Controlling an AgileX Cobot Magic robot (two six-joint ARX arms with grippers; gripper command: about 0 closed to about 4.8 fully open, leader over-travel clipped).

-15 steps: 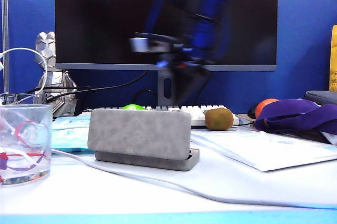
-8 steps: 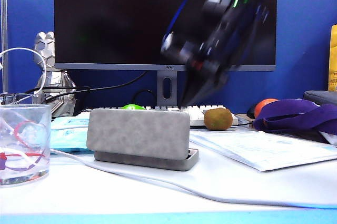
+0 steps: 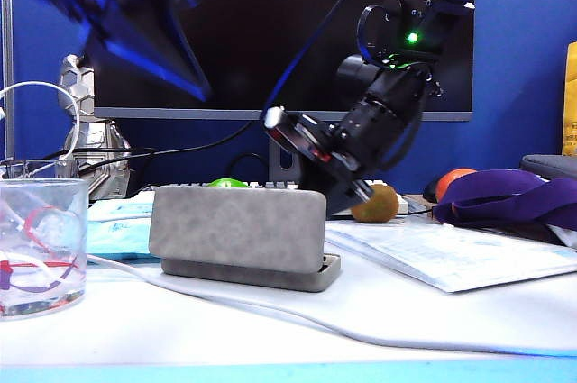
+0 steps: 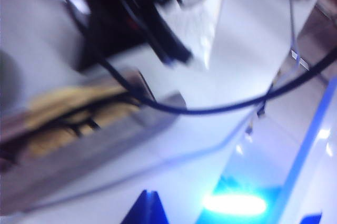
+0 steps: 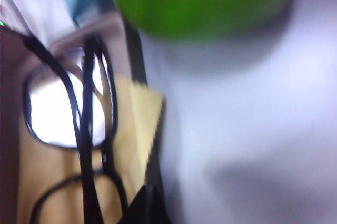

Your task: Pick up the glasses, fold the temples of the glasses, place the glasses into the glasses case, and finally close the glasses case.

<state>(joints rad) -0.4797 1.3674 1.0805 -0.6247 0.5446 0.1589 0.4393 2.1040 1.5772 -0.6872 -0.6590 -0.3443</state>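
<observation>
Right gripper (image 3: 353,192): reaches down behind the raised lid, which hides the tips in the exterior view; the jaws are together, a dark tip showing at the frame's edge in its wrist view.
Left gripper (image 3: 185,77): blurred, high above the worktop (image 3: 270,329); whether the jaws are apart cannot be told.
Thin black-framed glasses (image 5: 79,124): lying in the tan lining, temples (image 5: 87,145) folded across the lenses, partly cut off.
Grey felt glasses case (image 3: 239,232): open, lid upright.
Green round object (image 5: 200,0): blurred, beside the case.

The white desk (image 3: 270,338) holds an open grey felt glasses case (image 3: 242,234), a clear glass cup (image 3: 42,243), a brown kiwi (image 3: 376,204), white papers (image 3: 451,252), a white keyboard (image 3: 334,192) and a purple cloth bundle (image 3: 505,196).
</observation>
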